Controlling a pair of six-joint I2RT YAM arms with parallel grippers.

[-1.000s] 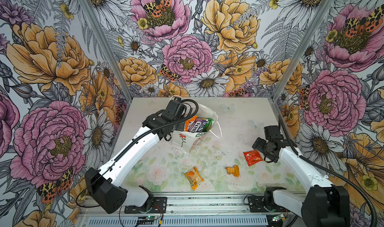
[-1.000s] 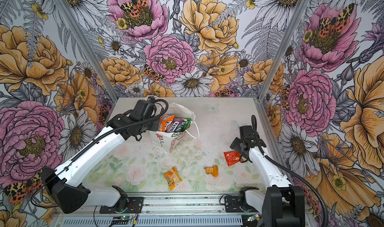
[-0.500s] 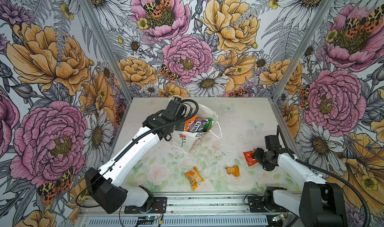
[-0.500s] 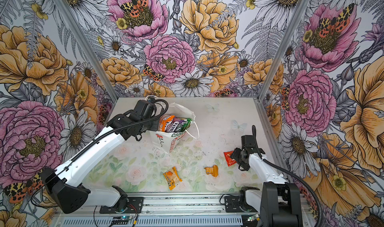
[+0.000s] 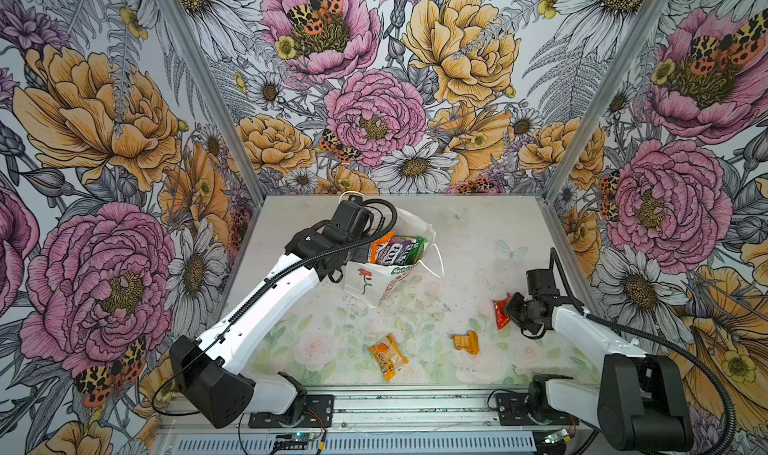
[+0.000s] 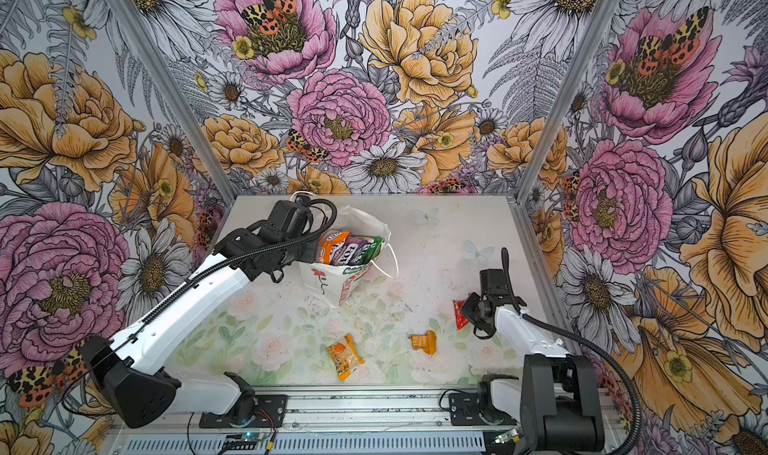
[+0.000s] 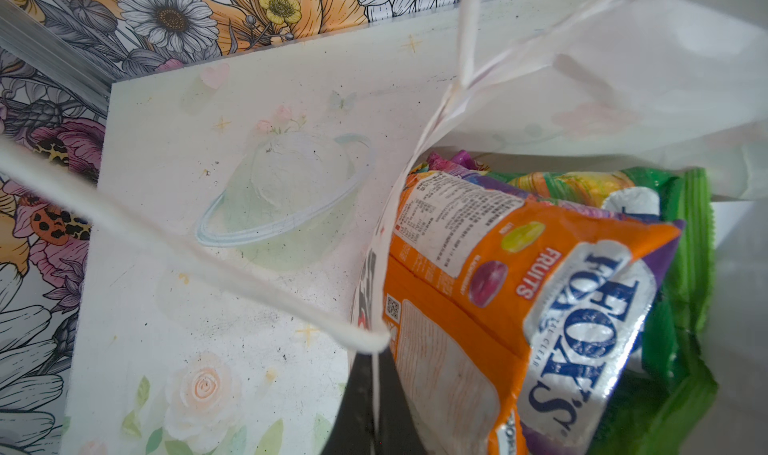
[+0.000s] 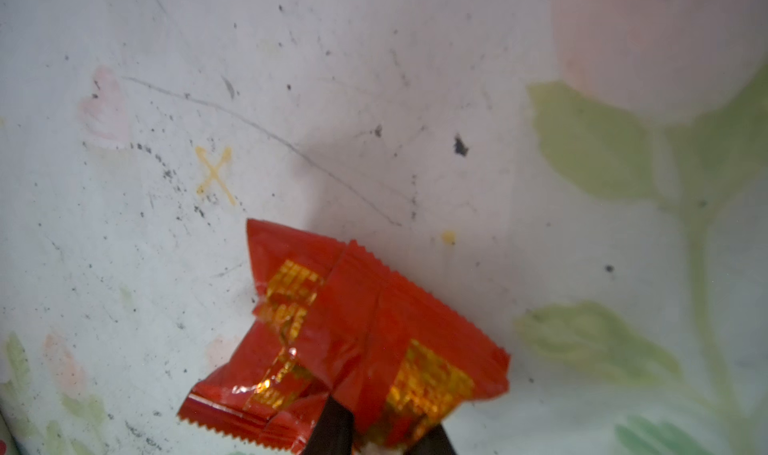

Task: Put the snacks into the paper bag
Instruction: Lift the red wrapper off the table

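Here, the left hand [image 7: 374, 374] is pressed together on the rim of the bag [image 5: 365, 280], which stands open mid-table [image 5: 478, 241] with packs [image 5: 397, 249] inside. In front of the bag, an orange pack [image 5: 387, 356] and an orange sachet [image 5: 466, 342] lie loose. Rightmost, the right hand [image 8: 382, 436] pinches a red sachet [image 5: 501, 311].
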